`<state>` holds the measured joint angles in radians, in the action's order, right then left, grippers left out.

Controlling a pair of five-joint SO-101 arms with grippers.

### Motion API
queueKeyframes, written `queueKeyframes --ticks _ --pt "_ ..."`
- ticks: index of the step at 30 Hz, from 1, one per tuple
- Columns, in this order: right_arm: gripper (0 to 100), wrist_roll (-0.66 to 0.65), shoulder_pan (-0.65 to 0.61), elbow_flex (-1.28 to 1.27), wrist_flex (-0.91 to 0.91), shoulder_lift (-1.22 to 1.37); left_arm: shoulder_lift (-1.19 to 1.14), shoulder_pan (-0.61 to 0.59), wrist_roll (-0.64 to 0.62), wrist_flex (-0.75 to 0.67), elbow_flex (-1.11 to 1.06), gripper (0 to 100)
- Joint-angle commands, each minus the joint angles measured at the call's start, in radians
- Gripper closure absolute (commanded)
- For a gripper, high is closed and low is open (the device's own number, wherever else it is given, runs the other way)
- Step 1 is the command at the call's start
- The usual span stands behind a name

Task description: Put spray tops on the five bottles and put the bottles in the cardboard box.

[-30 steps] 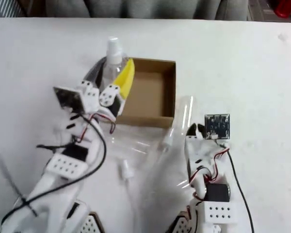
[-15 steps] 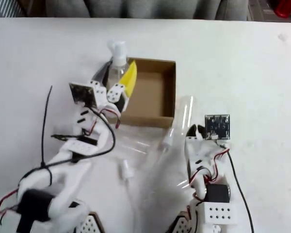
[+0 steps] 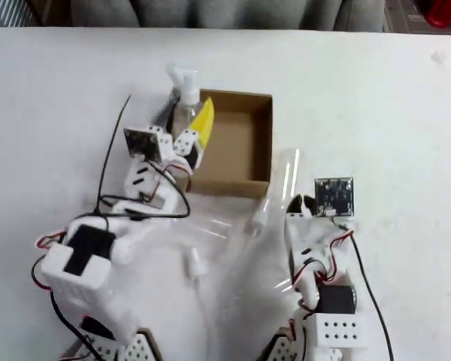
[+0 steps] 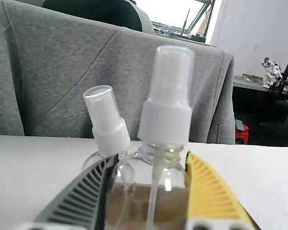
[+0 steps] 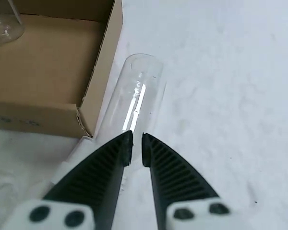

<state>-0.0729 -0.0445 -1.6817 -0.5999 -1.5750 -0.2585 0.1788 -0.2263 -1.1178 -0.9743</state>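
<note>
The left pincer (image 4: 152, 165) is clamped on a held bottle (image 4: 151, 191) with a spray top (image 4: 165, 96), upright at the left wall of the cardboard box (image 3: 240, 150). Its base is cut off. A second bottle (image 4: 105, 124) stands half hidden behind it. The right pincer (image 5: 135, 143), tips almost together, grips nothing above a lying bottle (image 5: 137, 93) on the surface (image 3: 376, 98) just beside the box. The clear shapes near a loose top (image 3: 194, 265) are hard to make out.

Upright bottle (image 3: 185, 101) at cardboard box (image 3: 244, 98) left wall, lying bottle (image 3: 282, 180) beside right wall, spray top (image 3: 196, 265) in front
</note>
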Motion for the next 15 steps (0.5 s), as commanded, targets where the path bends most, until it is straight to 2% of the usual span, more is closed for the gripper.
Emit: queueKeyframes --ticks 1,11,15 --pt "98.4 0.003 -0.007 -0.014 -0.005 -0.005 0.013 -0.015 -0.006 -0.04 0.055 98" --pt "98.4 0.002 -0.012 -0.014 -0.013 -0.007 0.004 -0.047 -0.011 -0.038 0.057 98" --pt "98.4 0.002 -0.012 -0.014 -0.013 -0.005 0.004 -0.047 -0.009 0.017 0.06 98"
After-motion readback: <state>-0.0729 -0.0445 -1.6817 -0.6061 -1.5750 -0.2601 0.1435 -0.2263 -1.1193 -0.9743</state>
